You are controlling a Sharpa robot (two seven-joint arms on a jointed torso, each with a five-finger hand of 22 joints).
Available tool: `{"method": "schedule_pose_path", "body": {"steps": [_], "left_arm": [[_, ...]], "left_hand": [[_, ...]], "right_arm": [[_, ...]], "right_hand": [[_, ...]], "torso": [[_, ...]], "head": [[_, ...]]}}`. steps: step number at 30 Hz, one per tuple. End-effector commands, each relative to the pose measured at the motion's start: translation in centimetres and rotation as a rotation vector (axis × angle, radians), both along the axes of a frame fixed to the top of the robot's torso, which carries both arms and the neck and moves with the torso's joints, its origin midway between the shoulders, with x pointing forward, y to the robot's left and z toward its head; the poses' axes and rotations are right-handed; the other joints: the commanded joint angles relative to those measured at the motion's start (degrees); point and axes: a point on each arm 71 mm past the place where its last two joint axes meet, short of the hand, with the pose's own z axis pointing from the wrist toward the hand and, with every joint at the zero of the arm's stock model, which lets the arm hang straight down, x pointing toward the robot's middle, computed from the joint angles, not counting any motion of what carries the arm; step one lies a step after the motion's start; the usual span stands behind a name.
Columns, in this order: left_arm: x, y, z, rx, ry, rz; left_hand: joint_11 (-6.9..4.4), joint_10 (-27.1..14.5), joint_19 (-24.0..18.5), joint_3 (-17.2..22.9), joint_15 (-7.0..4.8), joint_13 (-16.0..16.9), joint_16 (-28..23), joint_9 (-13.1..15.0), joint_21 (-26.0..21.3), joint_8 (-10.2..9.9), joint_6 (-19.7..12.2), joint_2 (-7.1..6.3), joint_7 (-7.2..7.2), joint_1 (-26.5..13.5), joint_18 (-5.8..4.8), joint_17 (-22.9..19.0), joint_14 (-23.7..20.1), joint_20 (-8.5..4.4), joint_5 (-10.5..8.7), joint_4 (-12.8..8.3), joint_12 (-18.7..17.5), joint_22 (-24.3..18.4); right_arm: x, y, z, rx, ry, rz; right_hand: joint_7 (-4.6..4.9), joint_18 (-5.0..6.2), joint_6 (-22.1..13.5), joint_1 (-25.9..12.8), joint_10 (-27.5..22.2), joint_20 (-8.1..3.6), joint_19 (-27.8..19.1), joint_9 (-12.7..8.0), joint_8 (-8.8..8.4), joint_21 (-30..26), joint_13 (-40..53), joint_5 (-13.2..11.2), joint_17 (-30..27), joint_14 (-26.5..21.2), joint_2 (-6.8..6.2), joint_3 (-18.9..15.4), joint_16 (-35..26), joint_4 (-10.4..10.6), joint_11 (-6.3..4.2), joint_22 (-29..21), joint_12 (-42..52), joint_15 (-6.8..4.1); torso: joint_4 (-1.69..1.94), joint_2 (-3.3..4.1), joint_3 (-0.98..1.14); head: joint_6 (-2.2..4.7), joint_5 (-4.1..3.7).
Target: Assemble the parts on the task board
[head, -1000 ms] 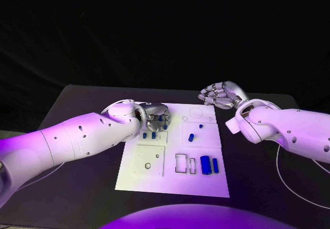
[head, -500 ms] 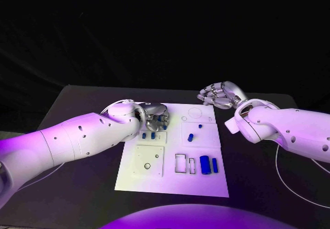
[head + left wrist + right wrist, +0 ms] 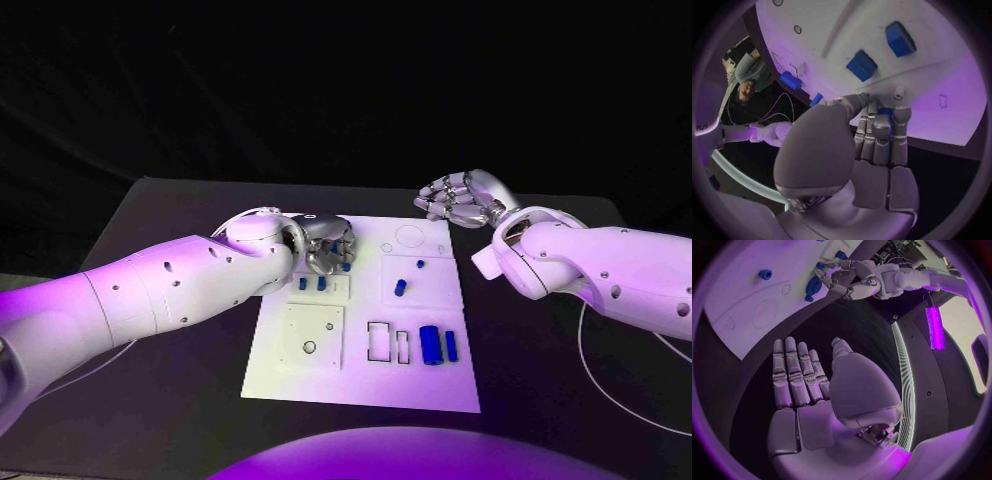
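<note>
Near edge of black worktop (image 3: 173,400): bare. White rectangular task board (image 3: 325,380) lying flat mid-worktop.

Near row on board: two empty rectangular outline slots (image 3: 379,341), then large dark-blue cylinder (image 3: 430,347) and slimmer blue cylinder (image 3: 451,346) lying side by side, apart. Probably parked there as loose stock awaiting slots. Square raised white plate with a small ring hole (image 3: 312,337) to their left.

Mid board: two small blue blocks (image 3: 312,284) standing upright in a recessed panel, looks like already seated. Small blue peg (image 3: 401,289) and tinier blue stud (image 3: 420,265) on the right panel, apart from each other.

Far-left part of board: silver many-fingered left hand (image 3: 329,252) held low over board, fingers (image 3: 879,131) curled together, tips above the surface. Left wrist view: a bit of blue (image 3: 885,112) between the fingertips, likely a part being pinched or pressed in; firm grip not confirmable, so cannot tell.

Far edge: faint circle outline (image 3: 411,237) on board, unfilled. Silver many-fingered right hand (image 3: 462,198) raised beyond the board's far-right corner, off the board, holding nothing; right wrist view: fingers (image 3: 792,371) straight and side by side, thumb apart. Probably held clear to leave room for the left.
</note>
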Motion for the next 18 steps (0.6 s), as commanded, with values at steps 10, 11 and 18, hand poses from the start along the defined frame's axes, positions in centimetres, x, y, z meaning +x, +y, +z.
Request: {"method": "schedule_pose_path", "body": {"steps": [10,11,18], "left_arm": [[-0.49,-0.05,-0.76,0.021,0.067,-0.008],[-0.48,-0.04,-0.76,0.02,0.066,-0.008],[-0.46,-0.02,-0.76,0.019,0.066,-0.008]], "left_hand": [[1.71,-3.76,-3.76,-2.73,1.63,-0.57,-1.15,-1.13,-2.9,-2.9,-3.59,-1.61,-0.01,-2.72,-0.27,-5.97,-3.57,1.88,0.23,0.01,-1.96,-3.9],[1.7,-3.71,-3.73,-2.76,1.63,-0.54,-1.14,-1.11,-2.9,-2.86,-3.5,-1.57,0.03,-2.73,-0.28,-5.98,-3.58,1.89,0.23,0.02,-1.91,-3.87],[1.23,-2.56,-2.92,-2.74,1.28,0.13,-0.44,-0.59,-2.73,-1.57,-0.51,-0.83,0.27,-2.28,-0.36,-5.35,-3.08,1.75,0.27,-0.21,-0.63,-3.39]], "right_arm": [[-0.04,0.09,-0.06,-0.006,0.005,0.017],[-0.04,0.09,-0.07,-0.006,0.006,0.017],[-0.04,0.11,-0.1,-0.007,0.01,0.019]], "right_hand": [[4.23,0.26,0.08,-0.28,-0.08,-0.04,-0.55,-0.06,0.17,-0.24,-0.05,0.23,-0.08,-0.13,0.44,-0.36,-0.22,0.04,-0.12,-0.12,0.02,0.05],[4.23,0.26,0.08,-0.28,-0.08,-0.04,-0.55,-0.06,0.17,-0.24,-0.05,0.23,-0.08,-0.13,0.44,-0.36,-0.22,0.04,-0.12,-0.12,0.02,0.05],[4.23,0.26,0.11,-0.33,-0.07,-0.02,-0.63,-0.07,0.2,-0.25,-0.05,0.25,-0.15,-0.17,0.46,-0.39,-0.26,0.03,-0.12,-0.22,0.03,0.06]], "torso": [[-0.01,0.01,-0.03],[-0.01,0.01,-0.03],[0.01,0.0,-0.03]], "head": [[-0.26,0.05],[-0.26,0.05],[-0.22,-0.07]]}}
